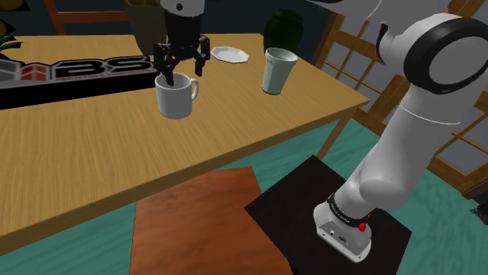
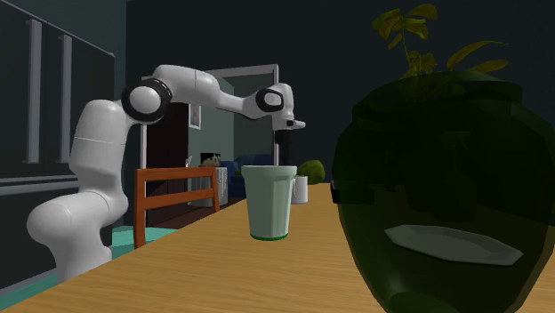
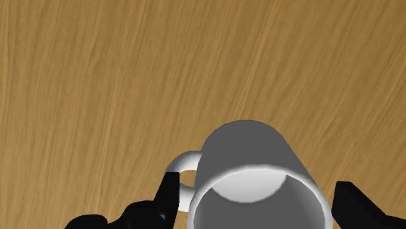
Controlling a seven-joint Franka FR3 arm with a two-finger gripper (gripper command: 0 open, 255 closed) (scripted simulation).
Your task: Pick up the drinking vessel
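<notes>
Heads up, your claw (image 1: 184, 72) is spread wide open right over the white mug (image 1: 176, 98), not clamped on anything. In the wrist view the claw (image 3: 257, 184) has the mug (image 3: 250, 175) sitting between its two black fingers (image 3: 168, 195). One finger is on the handle side and overlaps the handle loop as seen from there. The other stands just off the far side of the rim with a sliver of wood showing between them. I honestly can't tell if the handle-side finger is touching the handle or just hanging above it. In the shoulder view the fingertips are down around rim level, one of them right at the lip.

The mug stands upright on the wooden tabletop (image 1: 94, 156), opening up, with its handle toward the shoulder view's right.

Further along that side there's a pale green cup (image 1: 278, 70), also upright and well apart from the mug. A white plate (image 1: 231, 55) and a dark green pot (image 1: 283, 31) sit behind it near the far edge. In the second exterior view the green cup (image 2: 269, 203) is in front, with the claw (image 2: 285, 147) coming down behind it.
</notes>
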